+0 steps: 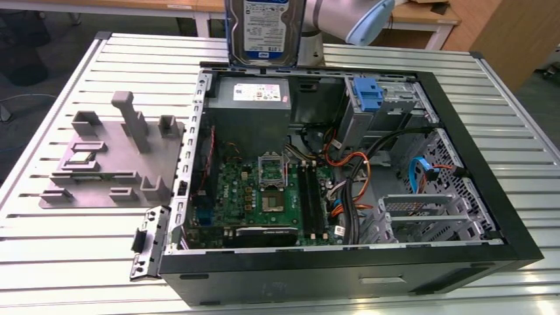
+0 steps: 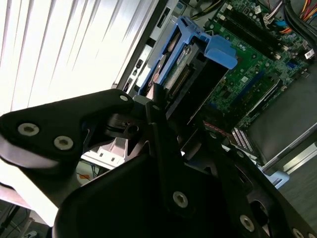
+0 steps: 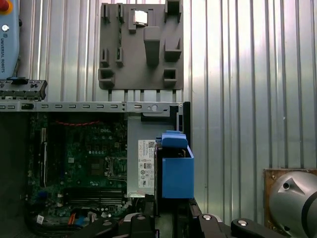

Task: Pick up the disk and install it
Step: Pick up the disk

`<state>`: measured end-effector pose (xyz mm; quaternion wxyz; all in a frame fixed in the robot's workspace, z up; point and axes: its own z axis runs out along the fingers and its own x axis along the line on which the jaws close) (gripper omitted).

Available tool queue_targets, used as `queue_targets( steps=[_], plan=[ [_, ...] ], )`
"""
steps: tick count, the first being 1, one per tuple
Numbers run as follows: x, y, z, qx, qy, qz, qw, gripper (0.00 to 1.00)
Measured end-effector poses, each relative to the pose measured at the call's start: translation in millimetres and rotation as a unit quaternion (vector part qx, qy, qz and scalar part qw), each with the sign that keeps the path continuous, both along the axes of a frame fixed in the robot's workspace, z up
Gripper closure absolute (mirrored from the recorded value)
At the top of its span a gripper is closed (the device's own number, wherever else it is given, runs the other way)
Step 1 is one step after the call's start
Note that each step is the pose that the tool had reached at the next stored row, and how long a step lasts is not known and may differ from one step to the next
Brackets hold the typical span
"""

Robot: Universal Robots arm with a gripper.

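**Disk held upright at the rim of the open case**

The gripper point(image 2: 173, 106) is gripping the disk point(image 1: 264, 29), its dark fingers point(image 2: 161, 131) pressing in on the drive from both sides near the blue bracket point(image 3: 177, 171). In the exterior view the disk is hanging upright with its label facing the camera, at the far rim of the open computer case point(image 1: 350, 266) and directly over the grey power supply point(image 1: 252, 95). The motherboard point(image 1: 262, 197) is lying exposed inside. A grey fixture plate point(image 1: 105, 157) is sitting on the slatted table point(image 1: 52, 262), to the exterior view's left of the case.
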<state>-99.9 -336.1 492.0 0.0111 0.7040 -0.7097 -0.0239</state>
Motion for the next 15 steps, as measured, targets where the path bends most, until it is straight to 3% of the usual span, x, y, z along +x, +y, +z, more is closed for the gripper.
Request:
queue_targets(
  steps=[7, 15],
  plan=[
    [3.4, 0.1, -0.1, -0.0001, 0.0001, 0.0, 1.0, 0.65],
    [17.6, 0.0, -0.4, 0.0, 0.0, 0.0, 1.0, 0.65]
  ],
)
